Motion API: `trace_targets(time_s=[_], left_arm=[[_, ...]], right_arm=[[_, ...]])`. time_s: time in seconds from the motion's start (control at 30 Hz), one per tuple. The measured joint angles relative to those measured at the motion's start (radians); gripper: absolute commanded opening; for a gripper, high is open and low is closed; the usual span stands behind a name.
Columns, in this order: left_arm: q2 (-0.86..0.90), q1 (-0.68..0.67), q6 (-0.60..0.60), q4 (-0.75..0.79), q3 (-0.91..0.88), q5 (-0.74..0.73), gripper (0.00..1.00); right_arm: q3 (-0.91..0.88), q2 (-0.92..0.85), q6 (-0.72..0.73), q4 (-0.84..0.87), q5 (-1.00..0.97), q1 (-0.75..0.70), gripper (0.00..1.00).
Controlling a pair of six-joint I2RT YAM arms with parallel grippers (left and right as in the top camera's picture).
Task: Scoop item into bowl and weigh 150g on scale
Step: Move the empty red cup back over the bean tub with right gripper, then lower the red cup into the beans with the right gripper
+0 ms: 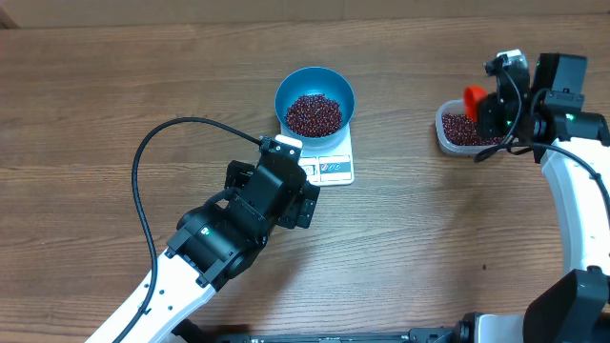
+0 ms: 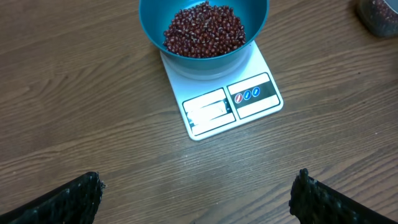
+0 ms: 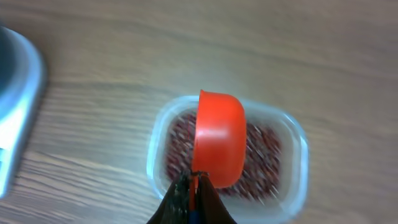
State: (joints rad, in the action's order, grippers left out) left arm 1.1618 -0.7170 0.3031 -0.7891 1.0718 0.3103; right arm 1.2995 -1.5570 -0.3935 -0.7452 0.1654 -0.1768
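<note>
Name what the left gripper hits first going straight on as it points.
Probably the scale, its display end centred ahead of the open left gripper; depth is unclear, so the table could come first.

I assess this as a robotics lab bench, not a home kitchen. The work surface is a brown wood-grain laminate table [image 1: 76, 114], viewed by a fixed camera overhead. Two white-and-black robot arms reach in from the lower edge of that view: the left arm [image 1: 219, 238] and the right arm [image 1: 581, 200]. A black cable [image 1: 135, 181] loops loose across the tabletop to the left arm. The kitchenware on it is a small white rectangular kitchen scale [image 1: 334, 170], a round deep blue bowl [image 1: 284, 90], and a clear plastic tub [image 1: 440, 129] with an orange plastic scoop [image 1: 474, 96] over it.
</note>
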Motion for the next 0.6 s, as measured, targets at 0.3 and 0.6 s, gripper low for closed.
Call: trace_targets(time_s=[0.3,0.6], left_arm=[[0.0,0.0,0.0,0.0,0.0,0.0,0.99],[0.0,0.0,0.0,0.0,0.0,0.0,0.99]], right_arm=[[0.0,-0.008,0.0,-0.056,-0.156,0.0,0.04],[0.0,-0.125,0.004,-0.057,-0.177,0.0,0.04]])
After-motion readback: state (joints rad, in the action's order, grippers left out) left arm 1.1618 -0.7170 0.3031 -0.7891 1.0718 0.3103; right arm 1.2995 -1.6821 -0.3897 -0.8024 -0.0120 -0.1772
